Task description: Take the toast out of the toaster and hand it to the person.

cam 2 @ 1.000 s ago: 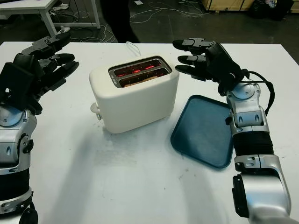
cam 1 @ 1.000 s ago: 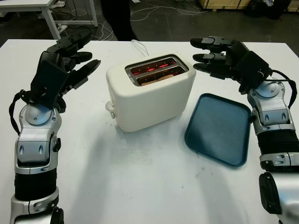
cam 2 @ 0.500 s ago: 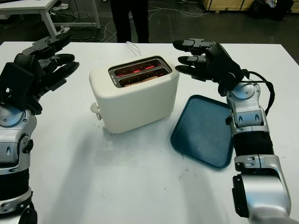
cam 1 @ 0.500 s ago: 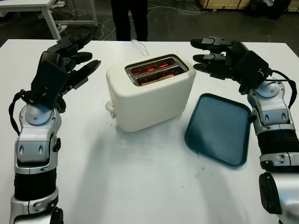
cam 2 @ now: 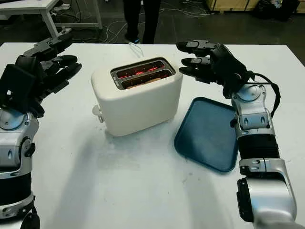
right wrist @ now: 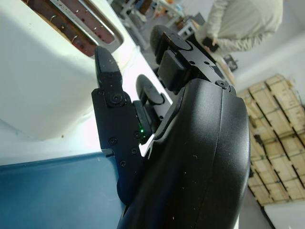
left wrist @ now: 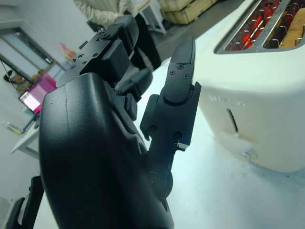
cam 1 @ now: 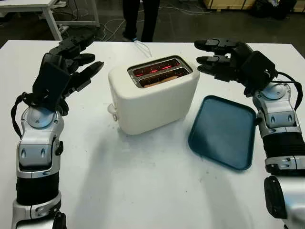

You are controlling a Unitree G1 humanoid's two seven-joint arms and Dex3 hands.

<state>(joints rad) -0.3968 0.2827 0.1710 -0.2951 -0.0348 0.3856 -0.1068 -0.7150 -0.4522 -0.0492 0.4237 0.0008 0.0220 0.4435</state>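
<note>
Cream plastic toaster (cam 1: 153, 94) stands in the middle of the white table (cam 1: 143, 191), seen from the left eye. Its two slots glow red, and toast (cam 1: 159, 80) sits deep in the nearer slot. The long axis of the slots runs from near left to far right. The left hand (cam 1: 71, 59) is raised left of the toaster, open, holding nothing and touching nothing. The right hand (cam 1: 224, 59) is open too, close to the far right corner of the toaster but apart from it. A blue tray (cam 1: 222, 131) lies flat to the right of the toaster.

From the right eye the scene is the same. At the far edge the legs of a person (cam 2: 141, 19) are now more to the right than half a second ago; both hands and the toaster are as before.

From the left wrist, the black fingers (left wrist: 174, 100) point toward the toaster's side, with a gap between.

From the right wrist, a finger (right wrist: 114, 129) is above the tray, beside the toaster wall, and a person in a light top (right wrist: 243, 26) stands behind.
</note>
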